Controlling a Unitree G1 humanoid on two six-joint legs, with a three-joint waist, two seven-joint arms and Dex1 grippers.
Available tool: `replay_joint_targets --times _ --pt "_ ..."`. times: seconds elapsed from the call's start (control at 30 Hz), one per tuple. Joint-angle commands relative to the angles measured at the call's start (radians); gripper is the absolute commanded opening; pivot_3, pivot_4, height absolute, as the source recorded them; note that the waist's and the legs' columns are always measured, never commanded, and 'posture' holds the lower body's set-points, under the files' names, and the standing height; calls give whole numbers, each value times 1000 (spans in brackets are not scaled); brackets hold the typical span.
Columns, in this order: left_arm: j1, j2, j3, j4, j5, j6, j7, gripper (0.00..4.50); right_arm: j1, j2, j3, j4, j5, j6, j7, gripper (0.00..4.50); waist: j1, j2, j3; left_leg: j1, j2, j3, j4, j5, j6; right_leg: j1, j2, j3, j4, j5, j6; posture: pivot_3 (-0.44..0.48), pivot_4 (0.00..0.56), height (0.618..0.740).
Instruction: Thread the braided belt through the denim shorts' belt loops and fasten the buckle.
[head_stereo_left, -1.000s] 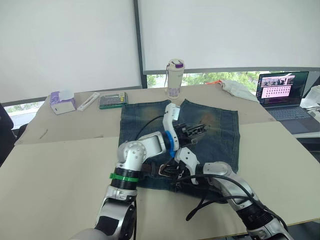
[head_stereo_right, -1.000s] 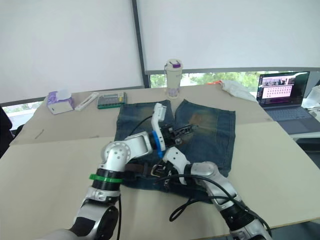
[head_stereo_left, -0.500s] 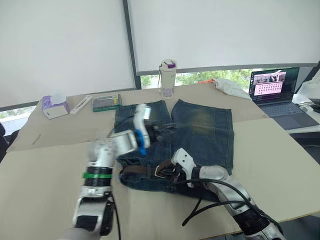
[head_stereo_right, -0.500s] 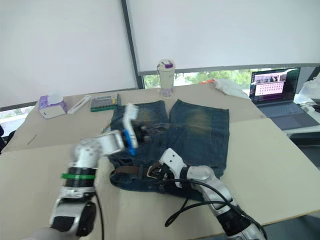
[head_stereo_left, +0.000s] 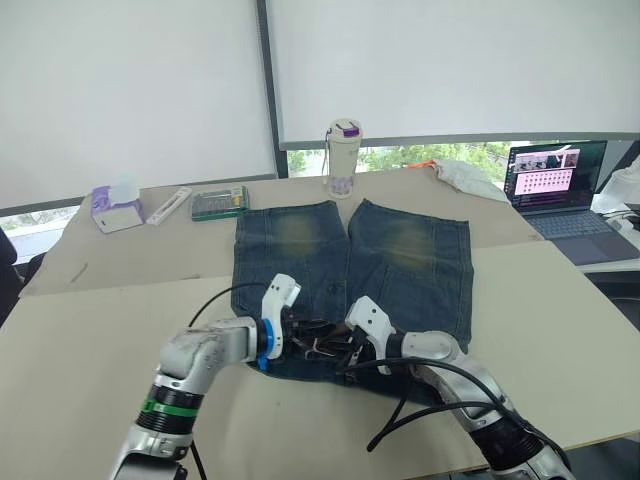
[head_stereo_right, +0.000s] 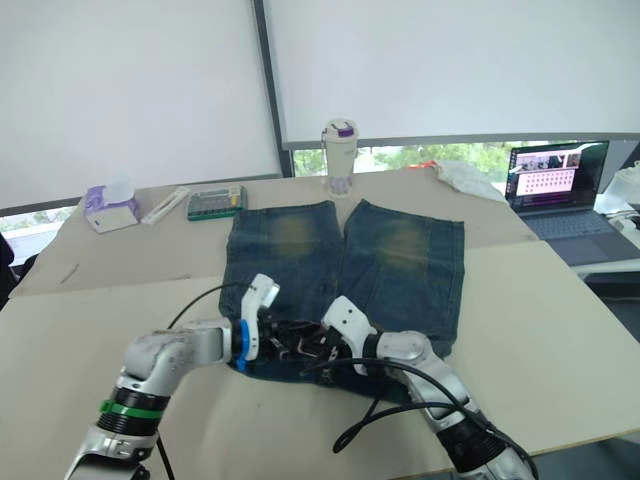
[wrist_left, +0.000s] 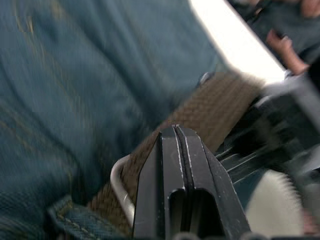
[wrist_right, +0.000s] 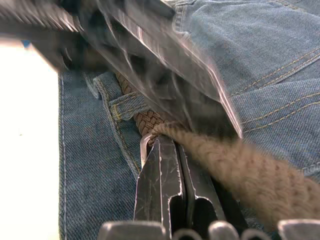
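Denim shorts (head_stereo_left: 400, 255) lie flat on table (head_stereo_left: 560, 300), legs pointing toward window. Left gripper (head_stereo_left: 312, 335) and right gripper (head_stereo_left: 335, 347) meet at near waistband edge, close together. Bottle (head_stereo_left: 345, 157) stands beyond shorts; laptop (head_stereo_left: 563, 193) at far right; tissue box (head_stereo_left: 117, 207) far left.

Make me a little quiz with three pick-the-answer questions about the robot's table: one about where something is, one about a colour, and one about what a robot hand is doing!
1. Where is the laptop?
A. far right of the table
B. on the denim shorts
C. beside the tissue box

2. What colour is the bottle's lid?
A. red
B. purple
C. green

3. How are the left gripper's fingers?
A. wide apart
B. pressed together
C. holding the bottle

Answers: 1 A, it stands open at the right edge. 2 B, purple cap on a pale bottle. 3 B, no gap shows in the left wrist view.
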Motion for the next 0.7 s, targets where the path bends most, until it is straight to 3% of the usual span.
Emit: replay_joint_targets --times 0.03,0.2,0.37,0.43,0.53,0.63,0.7 --pt "18 -4 -96 70 108 -62 0 20 74 -37 48 62 -40 72 1 0 2 1 -1 0 0 0 0 0 0 0 0 0 0 0 0 0 150 740" --pt "65 39 -188 104 180 -105 -81 20 96 -53 27 37 -32 84 -11 0 7 3 -3 1 0 0 0 -1 1 2 0 0 0 -1 1 0 150 740" --pt "119 81 -271 250 289 -202 -148 20 108 -51 12 27 -25 93 -24 0 8 0 -11 5 0 1 -1 -2 4 4 0 0 0 -3 2 0 150 740" --pt "146 74 -223 243 275 -251 -157 20 113 -54 10 11 -24 103 -27 0 7 3 -13 12 0 1 -2 -5 5 8 -1 0 0 -7 2 0 150 740" --pt "159 33 -62 209 179 -273 -141 20 126 -64 4 -26 -17 120 -28 0 3 5 -14 19 2 1 -3 -18 12 18 0 0 1 -20 11 0 150 740" --pt "139 -5 159 151 2 -207 -111 20 160 -95 -19 -95 0 129 -20 0 -3 6 -12 20 2 0 -2 -15 6 16 0 0 2 -20 11 0 150 740" --pt "133 4 222 126 -51 -165 -103 20 183 -108 -50 -136 28 131 -14 0 -5 4 -8 14 2 -1 -2 -13 2 9 0 0 5 -15 3 0 150 740"
